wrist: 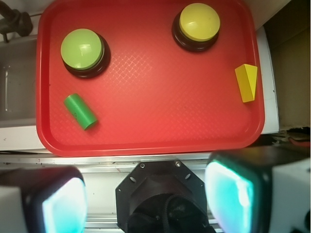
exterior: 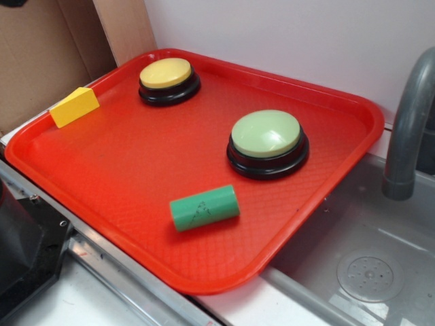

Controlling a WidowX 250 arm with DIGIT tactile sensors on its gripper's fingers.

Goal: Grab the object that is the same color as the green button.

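Only the wrist view shows the gripper [wrist: 146, 194], fingers spread wide and holding nothing, hanging off the red tray [wrist: 146, 141]'s near edge. On the tray, ahead to its left, the green cylinder [wrist: 80, 111] lies below the green button [wrist: 82, 48]; ahead right sit the yellow button [wrist: 199, 22] and yellow wedge [wrist: 247, 82]

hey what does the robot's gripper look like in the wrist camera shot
The gripper shows two wide fingers with pale teal, glossy pads, set in black and whitish housings. Between them sits a black octagonal mount with small screws and a dark cable loop under it. No markings are visible.
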